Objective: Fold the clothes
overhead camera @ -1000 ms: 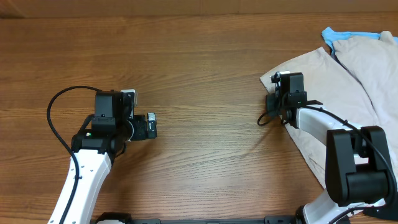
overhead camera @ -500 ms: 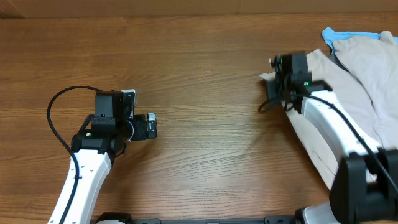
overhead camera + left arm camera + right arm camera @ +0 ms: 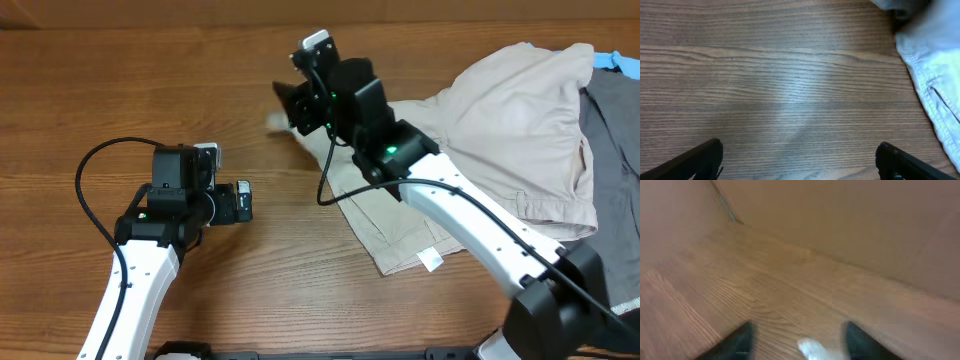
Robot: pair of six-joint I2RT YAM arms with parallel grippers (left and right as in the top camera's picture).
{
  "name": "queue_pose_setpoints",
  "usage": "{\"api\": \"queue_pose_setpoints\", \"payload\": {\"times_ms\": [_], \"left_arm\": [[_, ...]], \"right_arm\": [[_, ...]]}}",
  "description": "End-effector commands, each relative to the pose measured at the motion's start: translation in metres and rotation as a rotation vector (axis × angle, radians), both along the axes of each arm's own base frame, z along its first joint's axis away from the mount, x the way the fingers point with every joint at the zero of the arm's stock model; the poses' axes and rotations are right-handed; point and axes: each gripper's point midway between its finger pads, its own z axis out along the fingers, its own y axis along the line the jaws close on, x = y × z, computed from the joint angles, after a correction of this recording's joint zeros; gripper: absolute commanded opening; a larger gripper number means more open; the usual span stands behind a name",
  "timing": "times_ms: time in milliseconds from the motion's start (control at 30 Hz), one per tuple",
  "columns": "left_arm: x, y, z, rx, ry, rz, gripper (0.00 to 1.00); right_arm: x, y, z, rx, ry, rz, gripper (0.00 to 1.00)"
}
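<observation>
Meanwhile, the pale beige shorts (image 3: 500, 120) are lying rumpled across the right half of the desk (image 3: 150, 80), one corner running up to the right hand (image 3: 285, 105), hovering at far centre. Its fingers (image 3: 742, 340) are showing partly apart around a pale, blurred scrap; whether they are gripping cannot be told. The left hand (image 3: 243, 203) is hanging over bare wood at near left, fingers spread. A grey garment (image 3: 612, 150) is lying at the right edge.
</observation>
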Motion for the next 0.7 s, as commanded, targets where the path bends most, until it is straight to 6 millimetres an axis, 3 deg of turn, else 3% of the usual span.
{"api": "queue_pose_setpoints", "payload": {"times_ms": [0, 67, 133, 167, 233, 333, 533, 667], "left_arm": [[0.004, -0.012, 0.009, -0.056, -0.016, -0.027, 1.00], [0.003, -0.024, 0.012, -0.116, -0.017, -0.064, 1.00], [0.003, -0.036, 0.016, -0.177, -0.022, -0.102, 1.00], [0.001, -0.050, 0.022, -0.256, -0.028, -0.149, 1.00], [-0.001, -0.058, 0.026, -0.319, -0.017, -0.147, 1.00], [-0.005, -0.069, 0.025, -0.385, 0.026, -0.109, 1.00], [-0.020, -0.124, 0.013, -0.415, 0.109, -0.209, 1.00], [-0.028, -0.161, -0.016, -0.436, 0.236, -0.137, 1.00]], "right_arm": [[0.021, -0.032, 0.005, -0.035, -0.016, -0.147, 1.00], [0.017, -0.074, 0.010, -0.099, 0.015, -0.256, 1.00], [0.008, -0.098, 0.014, -0.134, 0.052, -0.293, 1.00], [-0.005, -0.125, 0.017, -0.144, 0.112, -0.339, 1.00], [-0.017, -0.151, 0.018, -0.133, 0.174, -0.399, 1.00], [-0.040, -0.210, 0.022, -0.079, 0.290, -0.552, 1.00], [-0.068, -0.268, 0.019, -0.095, 0.386, -0.660, 1.00], [-0.080, -0.301, 0.007, -0.074, 0.475, -0.773, 1.00]]}}
